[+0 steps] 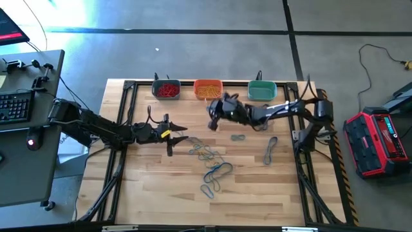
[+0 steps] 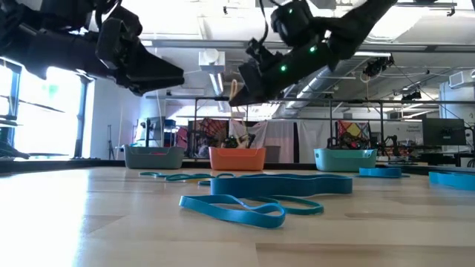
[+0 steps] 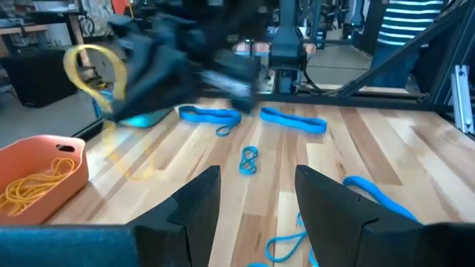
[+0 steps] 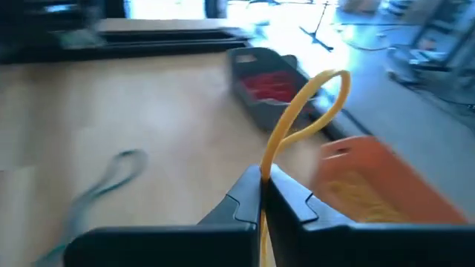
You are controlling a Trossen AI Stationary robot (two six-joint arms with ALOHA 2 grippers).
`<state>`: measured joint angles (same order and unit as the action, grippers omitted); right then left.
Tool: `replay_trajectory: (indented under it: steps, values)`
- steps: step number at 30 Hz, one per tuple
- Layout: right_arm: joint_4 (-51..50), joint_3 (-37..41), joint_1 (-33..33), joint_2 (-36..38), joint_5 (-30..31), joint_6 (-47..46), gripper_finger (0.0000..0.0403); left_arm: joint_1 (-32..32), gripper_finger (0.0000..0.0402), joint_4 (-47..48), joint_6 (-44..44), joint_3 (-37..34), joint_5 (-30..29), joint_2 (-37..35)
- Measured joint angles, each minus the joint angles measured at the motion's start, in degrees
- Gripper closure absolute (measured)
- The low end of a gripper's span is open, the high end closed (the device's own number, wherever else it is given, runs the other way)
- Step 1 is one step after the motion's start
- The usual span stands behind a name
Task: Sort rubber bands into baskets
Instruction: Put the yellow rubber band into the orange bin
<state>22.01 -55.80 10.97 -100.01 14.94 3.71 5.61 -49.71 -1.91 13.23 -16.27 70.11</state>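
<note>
My right gripper [image 4: 263,182] is above the table near the orange basket [image 1: 207,89], shut on a yellow rubber band [image 4: 312,111]. The band also shows in the left wrist view as a yellow loop [image 3: 93,70]. My left gripper [image 3: 256,196] hovers open over the table's left middle [image 1: 175,136], with nothing between its fingers. Blue rubber bands [image 1: 215,171] lie loose on the wood in the middle. At the far edge the grey basket [image 1: 166,89] holds red bands, the orange one holds yellow bands, and the teal basket [image 1: 262,90] stands to the right. My right gripper pinches the yellow rubber band between its two fingers, the strands [image 4: 266,167] running out at the fingertips. The rest of the loop [image 4: 326,89] arches free beyond the tips. The fingers slant slightly downward toward the far baskets. The band is clear of the table.
More blue bands lie to the right [image 1: 270,149] and near the middle [image 1: 238,137]. A black frame [image 1: 119,161] runs along the table's left and right sides. Bare wood lies along the near edge [image 1: 193,206].
</note>
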Motion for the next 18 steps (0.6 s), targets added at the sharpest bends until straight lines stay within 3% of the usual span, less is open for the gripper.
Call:
replay_trajectory:
  steps: [10, 18]
  values:
    - [-0.4, -4.7, 11.6, -0.5, -3.9, 6.5, 0.0403, 0.0, 0.0234, -0.1, 0.5, 0.0, -1.4, 0.0]
    - [-4.4, -10.6, 15.6, -5.0, -6.0, 10.4, 0.0403, -0.1, 0.0234, -0.1, 0.6, 0.0, -2.4, 0.0]
